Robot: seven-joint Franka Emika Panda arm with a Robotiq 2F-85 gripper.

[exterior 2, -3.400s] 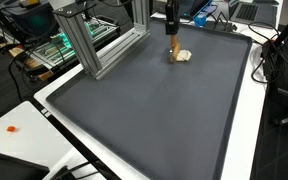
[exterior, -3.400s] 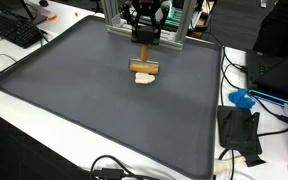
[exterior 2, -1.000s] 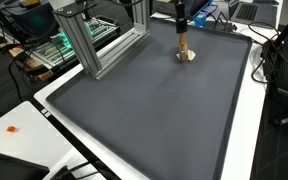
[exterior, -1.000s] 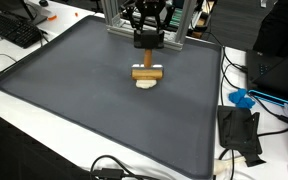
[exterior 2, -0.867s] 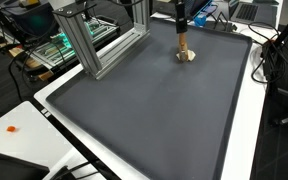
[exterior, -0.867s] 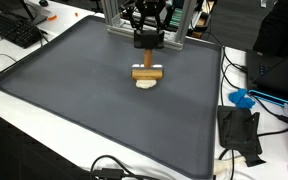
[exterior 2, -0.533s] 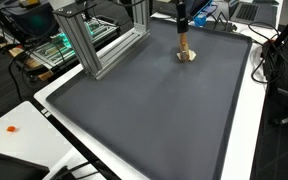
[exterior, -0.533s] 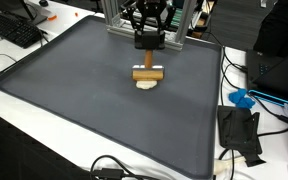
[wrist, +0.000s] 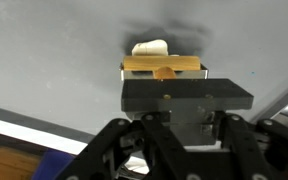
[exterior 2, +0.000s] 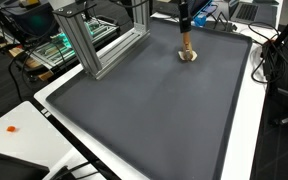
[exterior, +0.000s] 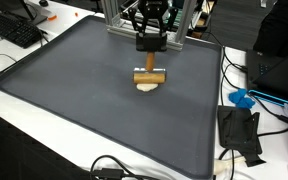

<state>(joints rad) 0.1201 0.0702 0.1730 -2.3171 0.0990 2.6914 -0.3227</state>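
My gripper is shut on the upright handle of a wooden T-shaped tool. The tool's crossbar points down over a small cream-coloured lump on the dark grey mat. The bar sits right at the lump's top; whether they touch I cannot tell. In the wrist view the wooden crossbar lies across the frame with the cream lump just beyond it. The gripper fills the lower part of that view and hides most of the handle.
An aluminium frame stands on the mat's far edge beside the arm. A keyboard lies off the mat, and a blue object, black gear and cables lie along its edges.
The gripper and the wooden tool have shifted a little sideways across the mat, and the cream lump has shifted slightly with them. The jaws stay shut.
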